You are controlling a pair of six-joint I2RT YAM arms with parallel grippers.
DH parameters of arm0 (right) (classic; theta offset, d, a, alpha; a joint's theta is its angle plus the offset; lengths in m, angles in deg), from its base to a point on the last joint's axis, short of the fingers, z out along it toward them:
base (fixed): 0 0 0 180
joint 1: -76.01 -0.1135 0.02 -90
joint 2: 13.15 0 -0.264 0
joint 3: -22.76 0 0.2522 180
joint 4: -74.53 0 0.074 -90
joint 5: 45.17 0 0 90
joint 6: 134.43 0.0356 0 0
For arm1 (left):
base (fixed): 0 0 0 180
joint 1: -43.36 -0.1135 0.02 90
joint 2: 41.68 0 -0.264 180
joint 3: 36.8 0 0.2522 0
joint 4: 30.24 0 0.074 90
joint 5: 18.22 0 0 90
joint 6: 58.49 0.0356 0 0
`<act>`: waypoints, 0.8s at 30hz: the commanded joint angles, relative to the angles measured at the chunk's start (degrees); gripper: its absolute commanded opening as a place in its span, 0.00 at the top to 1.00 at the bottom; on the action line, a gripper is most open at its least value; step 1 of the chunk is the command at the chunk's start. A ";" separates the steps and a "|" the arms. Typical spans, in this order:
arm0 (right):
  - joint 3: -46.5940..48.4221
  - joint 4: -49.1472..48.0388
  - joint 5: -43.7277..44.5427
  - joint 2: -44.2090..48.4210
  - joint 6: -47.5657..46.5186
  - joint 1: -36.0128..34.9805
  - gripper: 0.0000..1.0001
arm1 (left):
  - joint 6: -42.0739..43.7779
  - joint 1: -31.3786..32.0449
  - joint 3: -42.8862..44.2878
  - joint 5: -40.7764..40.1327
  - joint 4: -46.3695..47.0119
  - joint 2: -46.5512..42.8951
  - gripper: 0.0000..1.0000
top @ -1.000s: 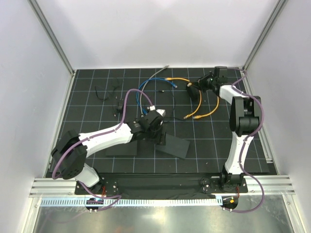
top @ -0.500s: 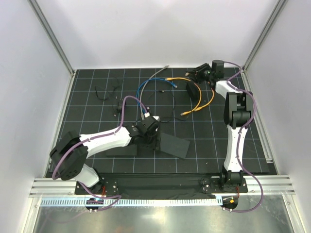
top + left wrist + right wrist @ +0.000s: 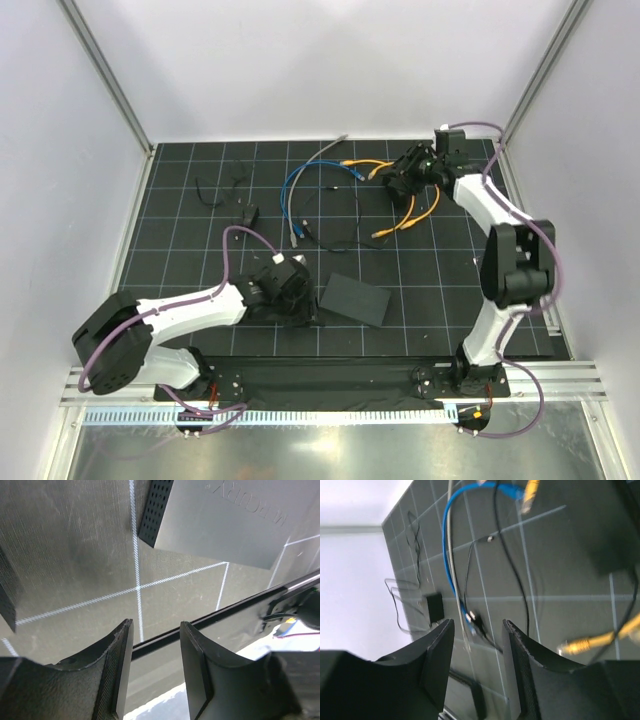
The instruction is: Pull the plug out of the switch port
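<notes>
Jaws stand apart and empty on left gripper [image 3: 155,630] and right gripper [image 3: 400,178]; at the tabletop's [image 3: 450,300] one o'clock the right masks the switch [image 3: 615,535], port unseen, an orange-cable plug [image 3: 380,235] lying loose at its six.

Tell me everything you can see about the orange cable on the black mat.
The orange cable is a thin, flexible network lead with a smooth, plastic-looking jacket. It lies slack on the gridded mat, far right, curving in an open loop. Both ends carry small plugs and both lie free: one plug beside the blue cable's end, the other plug nearer the arms. The right pincer, open and empty, hides part of its middle in the top view; nothing grips it.
</notes>
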 commanded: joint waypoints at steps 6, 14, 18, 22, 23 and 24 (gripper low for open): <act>-10.84 16.06 6.24 19.39 -16.64 -1.09 0.50 | -9.11 3.28 -0.81 -1.70 6.80 -2.80 0.54; -31.42 14.84 5.98 36.36 -17.44 -9.15 0.58 | -16.76 6.10 -6.25 -4.41 15.05 -2.09 0.71; -39.94 10.98 7.48 40.94 -16.82 -12.07 0.69 | -18.78 6.18 -6.35 -5.12 18.14 0.54 0.78; -41.81 9.83 6.60 39.46 -18.58 -12.25 0.73 | -19.57 6.18 -4.07 -5.12 19.28 6.07 0.86; -41.90 9.13 6.16 37.62 -19.02 -12.34 0.73 | -19.84 6.27 -3.63 -4.95 19.81 8.09 0.88; -41.64 8.78 5.55 36.65 -19.54 -12.34 0.73 | -20.19 6.18 -3.54 -5.03 21.20 8.89 0.88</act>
